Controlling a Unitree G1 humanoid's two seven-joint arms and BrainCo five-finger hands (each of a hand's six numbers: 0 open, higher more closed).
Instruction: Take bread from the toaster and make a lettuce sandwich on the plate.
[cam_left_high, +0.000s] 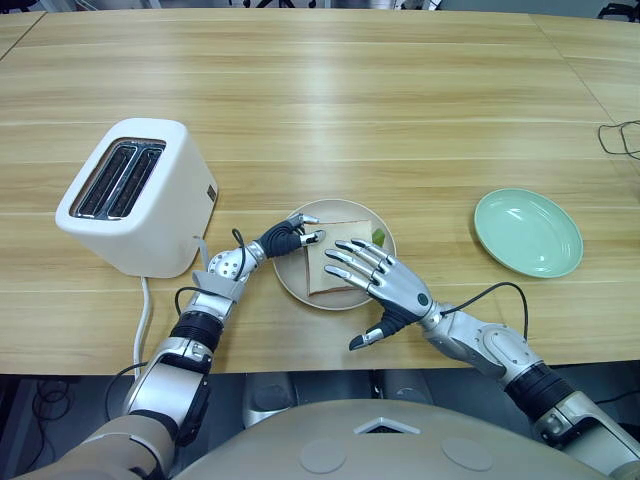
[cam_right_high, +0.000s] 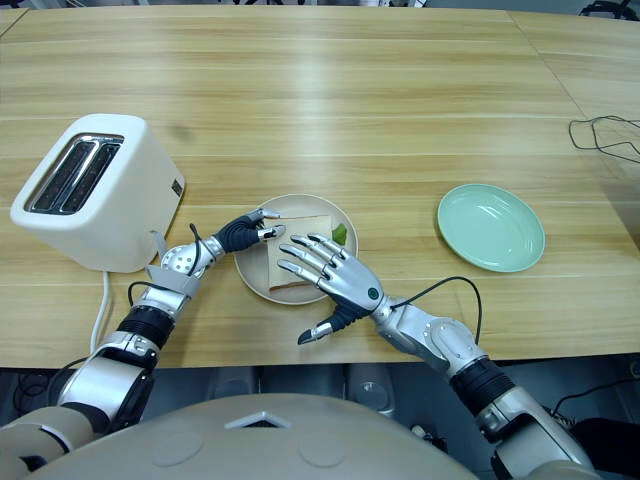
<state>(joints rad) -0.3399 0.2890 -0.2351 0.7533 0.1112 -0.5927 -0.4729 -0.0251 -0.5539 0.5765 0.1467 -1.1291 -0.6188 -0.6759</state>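
Right hand (cam_left_high: 385, 280), fingers spread, is over the bread (cam_left_high: 340, 232) on the tan plate (cam_left_high: 290, 280), lettuce (cam_left_high: 378, 237) peeking out beside it; left hand (cam_left_high: 285, 238), curled, sits at the bread's left corner; recommend lowering flat and pressing lightly so nothing slides.

Both arms reach in from the near edge, hands converging at centre. The left forearm (cam_left_high: 200, 325) rises from the lower left, slanting up and to the right; its wrist bends further right, so the left hand (cam_left_high: 283, 239) lies almost level, dark fingers curled loosely, pale tips pointing right and the bread's edge pinched between them. The right forearm (cam_left_high: 492, 346) enters from the lower right and runs up and to the left. The right hand (cam_left_high: 390, 285) is held flat, palm down, fingers (cam_left_high: 352, 260) straight and fanned toward the left hand, thumb (cam_left_high: 367, 338) splayed back toward the near edge. The two hands are close but apart.
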